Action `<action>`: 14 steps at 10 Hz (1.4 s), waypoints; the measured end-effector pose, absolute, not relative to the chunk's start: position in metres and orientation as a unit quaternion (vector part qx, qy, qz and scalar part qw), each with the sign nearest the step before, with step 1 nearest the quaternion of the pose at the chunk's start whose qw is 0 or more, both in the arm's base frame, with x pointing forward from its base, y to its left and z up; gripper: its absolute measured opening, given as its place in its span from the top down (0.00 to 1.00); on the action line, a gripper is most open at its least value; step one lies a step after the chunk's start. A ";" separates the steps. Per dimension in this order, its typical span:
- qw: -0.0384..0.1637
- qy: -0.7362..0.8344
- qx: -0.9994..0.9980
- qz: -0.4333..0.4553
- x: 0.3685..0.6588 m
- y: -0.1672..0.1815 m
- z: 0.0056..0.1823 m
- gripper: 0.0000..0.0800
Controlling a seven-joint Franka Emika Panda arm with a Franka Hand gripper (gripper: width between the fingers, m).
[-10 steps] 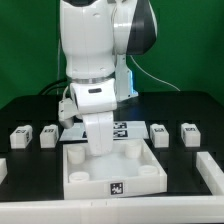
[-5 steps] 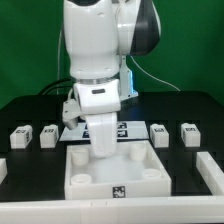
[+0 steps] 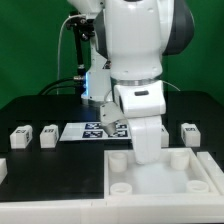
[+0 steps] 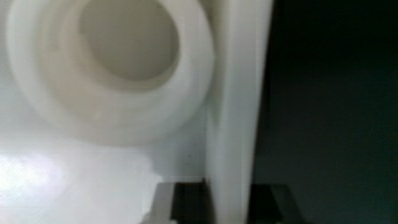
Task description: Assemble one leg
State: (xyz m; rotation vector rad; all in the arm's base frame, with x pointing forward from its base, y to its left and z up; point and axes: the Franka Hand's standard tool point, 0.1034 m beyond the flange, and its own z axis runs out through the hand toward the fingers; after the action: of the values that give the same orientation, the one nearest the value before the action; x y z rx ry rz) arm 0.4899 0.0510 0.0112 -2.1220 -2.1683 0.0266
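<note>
The white tray with round corner sockets lies at the front, toward the exterior view's right. My gripper reaches down onto its back wall, and the arm hides the fingertips there. In the wrist view my gripper is shut on the tray's thin upright wall, with a dark finger on each side and a round socket beside it. Two small white legs lie at the left and one leg at the right. A fourth leg is partly hidden.
The marker board lies flat behind the tray, partly hidden by the arm. A white block sits at the exterior view's left edge. Cables hang behind the arm against the green backdrop.
The arm and the tray in its grip have slid together toward the exterior view's right. The legs at the left have not moved.
</note>
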 end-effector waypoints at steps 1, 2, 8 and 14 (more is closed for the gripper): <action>0.054 -0.713 -0.699 0.008 0.490 0.053 0.011 0.91; 0.055 -0.712 -0.700 0.008 0.490 0.053 0.009 0.91; 0.054 -0.710 -0.702 0.007 0.489 0.051 0.008 0.51; 0.054 -0.709 -0.703 0.007 0.489 0.050 0.008 0.19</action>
State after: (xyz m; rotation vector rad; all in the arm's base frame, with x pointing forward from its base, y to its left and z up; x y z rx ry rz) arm 0.4892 0.0500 0.0081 -2.1339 -2.1546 0.0214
